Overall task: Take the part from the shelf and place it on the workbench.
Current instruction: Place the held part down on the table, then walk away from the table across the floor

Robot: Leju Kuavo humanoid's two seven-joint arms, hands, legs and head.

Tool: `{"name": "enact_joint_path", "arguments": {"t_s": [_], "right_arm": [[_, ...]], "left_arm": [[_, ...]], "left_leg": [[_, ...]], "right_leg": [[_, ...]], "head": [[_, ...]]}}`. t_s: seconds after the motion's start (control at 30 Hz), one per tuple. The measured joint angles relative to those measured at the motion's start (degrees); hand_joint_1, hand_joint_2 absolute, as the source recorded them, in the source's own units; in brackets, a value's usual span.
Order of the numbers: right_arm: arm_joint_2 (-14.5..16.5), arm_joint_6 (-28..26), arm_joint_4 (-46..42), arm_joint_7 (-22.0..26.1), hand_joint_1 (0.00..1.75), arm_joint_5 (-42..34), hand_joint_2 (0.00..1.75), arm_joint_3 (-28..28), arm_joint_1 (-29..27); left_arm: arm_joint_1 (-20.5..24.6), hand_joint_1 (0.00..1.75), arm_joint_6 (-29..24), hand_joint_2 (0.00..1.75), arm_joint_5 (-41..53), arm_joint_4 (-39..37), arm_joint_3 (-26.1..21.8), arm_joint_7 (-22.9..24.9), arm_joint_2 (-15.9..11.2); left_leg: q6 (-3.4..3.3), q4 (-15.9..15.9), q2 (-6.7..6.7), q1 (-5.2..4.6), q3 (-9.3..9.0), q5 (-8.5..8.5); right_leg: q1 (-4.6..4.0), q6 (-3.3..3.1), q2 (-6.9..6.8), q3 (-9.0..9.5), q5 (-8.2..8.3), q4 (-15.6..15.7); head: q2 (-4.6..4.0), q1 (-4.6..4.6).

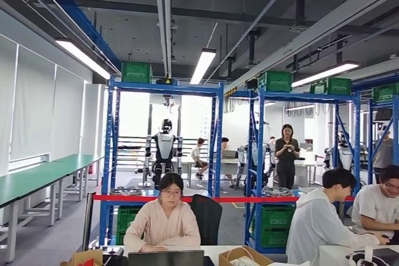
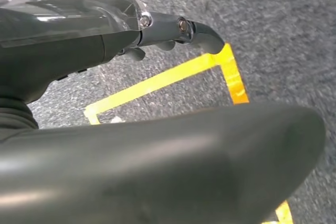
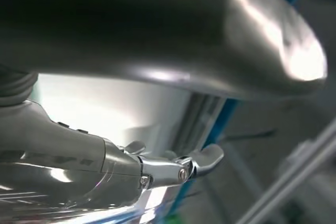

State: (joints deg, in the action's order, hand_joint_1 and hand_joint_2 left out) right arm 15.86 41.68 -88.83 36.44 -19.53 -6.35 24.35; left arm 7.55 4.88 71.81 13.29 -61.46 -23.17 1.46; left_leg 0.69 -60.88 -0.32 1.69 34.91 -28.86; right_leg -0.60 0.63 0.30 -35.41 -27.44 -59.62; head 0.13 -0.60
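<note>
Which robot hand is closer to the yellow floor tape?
Left, likely. The left hand hangs above the yellow tape; the right hand is by a blue post, its gap to the tape unclear.

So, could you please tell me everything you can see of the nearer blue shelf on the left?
The blue shelf is a metal rack of upright posts with diagonal bracing and a top beam. It stands on the grey floor behind a seated person. A green crate sits on top, and another green crate is at the bottom. A round metal part lies on the middle level. A red band runs across its front.
</note>
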Motion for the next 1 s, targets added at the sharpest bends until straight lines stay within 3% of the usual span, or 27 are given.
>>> {"name": "enact_joint_path", "arguments": {"t_s": [0.03,0.1,0.17,0.23,0.27,0.3,0.4,0.47,0.53,0.57,0.63,0.7,0.73,0.77,0.8,0.83,0.9,0.93,1.0], "right_arm": [[0.03,0.95,-3.33,-0.29,0.00,-0.57,0.00,0.49,-1.80],[-0.04,2.16,-8.79,-0.53,0.00,-0.26,0.00,1.27,-5.05],[-0.29,2.94,-12.19,-0.01,0.00,1.09,0.00,1.79,-8.04],[-0.76,3.42,-13.86,1.27,0.00,2.91,0.00,2.10,-11.06],[-1.01,3.64,-14.45,1.97,0.00,3.85,0.00,2.20,-12.52],[-1.18,3.81,-14.99,2.50,0.00,4.67,0.00,2.25,-13.83],[-1.34,4.62,-16.85,3.25,0.00,6.45,0.00,2.29,-16.88],[-1.34,5.10,-17.93,3.33,0.00,7.22,0.00,2.34,-18.69],[-1.34,5.45,-18.47,3.34,0.00,7.87,0.00,2.43,-20.26],[-1.33,5.63,-18.63,3.34,0.00,8.21,0.00,2.46,-20.98],[-1.31,5.97,-18.83,3.34,0.00,9.00,0.00,2.51,-22.35],[-1.30,6.31,-18.89,3.34,0.00,9.67,0.00,2.60,-23.81],[-1.30,6.47,-18.88,3.34,0.00,9.88,0.00,2.67,-24.60],[-1.31,6.65,-18.87,3.34,0.00,10.00,0.00,2.73,-25.37],[-1.31,6.81,-18.86,3.34,0.00,10.06,0.00,2.80,-26.03],[-1.31,6.96,-18.86,3.34,0.00,10.05,0.00,2.87,-26.57],[-1.30,7.26,-18.86,3.35,0.00,10.03,0.00,3.03,-27.36],[-1.30,7.41,-18.86,3.35,0.00,10.07,0.00,3.09,-27.70],[-1.28,7.60,-18.86,3.36,0.00,10.32,0.00,3.14,-28.31]], "left_arm": [[-0.28,0.00,-0.05,0.00,-0.33,0.01,-0.02,-0.11,-0.02],[-0.73,0.00,-0.33,0.00,-1.03,0.02,-0.12,-0.48,-0.10],[-1.16,0.00,-0.57,0.00,-1.69,0.02,-0.44,-1.06,-0.19],[-1.66,0.00,-0.65,0.00,-2.26,0.02,-0.87,-1.63,-0.26],[-1.89,0.00,-0.67,0.00,-2.50,0.02,-1.09,-1.86,-0.30],[-2.10,0.00,-0.69,0.00,-2.65,0.02,-1.27,-2.04,-0.34],[-2.50,0.00,-0.83,0.00,-2.88,0.02,-1.83,-2.47,-0.41],[-2.67,0.00,-1.01,0.00,-3.02,0.02,-2.22,-2.69,-0.46],[-2.87,0.00,-1.13,0.00,-3.19,0.02,-2.52,-2.87,-0.56],[-3.00,0.00,-1.15,0.00,-3.27,0.02,-2.65,-2.92,-0.61],[-3.27,0.00,-1.16,0.00,-3.36,0.02,-2.91,-2.98,-0.73],[-3.43,0.00,-1.18,0.00,-3.38,0.02,-3.25,-2.99,-0.85],[-3.46,0.00,-1.18,0.00,-3.38,0.02,-3.39,-2.99,-0.93],[-3.49,0.00,-1.19,0.00,-3.38,0.02,-3.55,-3.01,-0.99],[-3.54,0.00,-1.19,0.00,-3.37,0.02,-3.68,-3.02,-1.02],[-3.57,0.00,-1.20,0.00,-3.35,0.02,-3.78,-3.02,-1.03],[-3.49,0.00,-1.22,0.00,-3.27,0.02,-3.93,-3.07,-1.04],[-3.44,0.00,-1.22,0.00,-3.23,0.02,-3.97,-3.10,-1.05],[-3.45,0.00,-1.22,0.00,-3.18,0.02,-4.09,-3.19,-1.07]], "left_leg": [[-0.30,0.06,0.02,-0.01,-0.01,0.16],[-0.98,0.23,0.09,0.08,0.08,0.45],[-1.44,0.26,0.18,-0.04,0.26,0.63],[-1.74,0.26,0.29,-0.27,0.53,0.84],[-1.86,0.25,0.33,-0.40,0.71,0.98],[-1.94,0.25,0.33,-0.54,0.90,1.16],[-1.70,0.35,0.27,-0.86,1.24,1.77],[-1.06,0.66,0.26,-0.71,1.25,2.37],[-0.32,0.95,0.28,-0.46,1.32,2.83],[-0.10,0.68,0.27,-0.45,1.47,2.14],[0.05,-2.24,0.27,-0.50,2.30,-1.69],[0.26,-8.82,0.26,-0.57,3.86,-6.79],[0.39,-11.90,0.26,-0.59,4.32,-8.26],[0.50,-13.77,0.27,-0.59,4.18,-8.68],[0.59,-13.51,0.27,-0.57,3.09,-7.87],[0.68,-11.15,0.27,-0.53,1.00,-6.30],[0.78,-3.03,0.24,-0.48,-4.54,-4.02],[0.63,0.19,0.20,-0.53,-6.53,-3.76],[0.06,2.67,0.13,-0.81,-7.78,-4.17]], "right_leg": [[0.09,0.25,-0.01,-0.01,-0.29,-0.22],[0.33,0.81,-0.03,-0.69,-2.79,-2.58],[0.57,1.33,-0.06,-2.76,-7.24,-9.15],[0.69,1.50,-0.07,-4.34,-9.93,-15.04],[0.71,1.42,-0.07,-3.86,-9.73,-15.23],[0.70,1.22,-0.06,-2.26,-8.62,-13.13],[0.35,0.22,-0.06,5.08,-5.06,-1.30],[-0.14,-0.29,-0.03,6.66,-4.43,1.79],[-0.33,-0.88,-0.14,6.37,-3.45,2.28],[-0.27,-1.30,-0.28,6.13,-2.90,2.64],[-0.08,-2.01,-0.54,5.33,-1.77,3.15],[-0.23,-2.31,-0.63,4.07,-0.82,3.10],[-0.31,-2.30,-0.70,3.42,-0.36,3.05],[-0.35,-2.26,-0.77,2.71,0.11,2.96],[-0.34,-2.15,-0.82,2.00,0.53,2.80],[-0.28,-1.98,-0.83,1.26,0.89,2.53],[-0.23,-1.51,-0.78,-0.18,1.39,1.50],[-0.27,-1.23,-0.75,-0.75,1.63,0.98],[-0.34,-0.68,-0.71,-1.34,2.21,0.41]], "head": [[0.00,0.00],[0.00,0.01],[0.00,0.01],[0.00,0.01],[0.00,0.01],[0.00,0.01],[0.00,0.02],[0.00,0.02],[0.00,0.01],[0.00,0.01],[0.00,0.03],[0.00,0.03],[0.00,0.03],[0.00,0.03],[0.00,0.03],[0.00,0.03],[0.00,0.03],[0.00,0.03],[0.00,0.03]]}}
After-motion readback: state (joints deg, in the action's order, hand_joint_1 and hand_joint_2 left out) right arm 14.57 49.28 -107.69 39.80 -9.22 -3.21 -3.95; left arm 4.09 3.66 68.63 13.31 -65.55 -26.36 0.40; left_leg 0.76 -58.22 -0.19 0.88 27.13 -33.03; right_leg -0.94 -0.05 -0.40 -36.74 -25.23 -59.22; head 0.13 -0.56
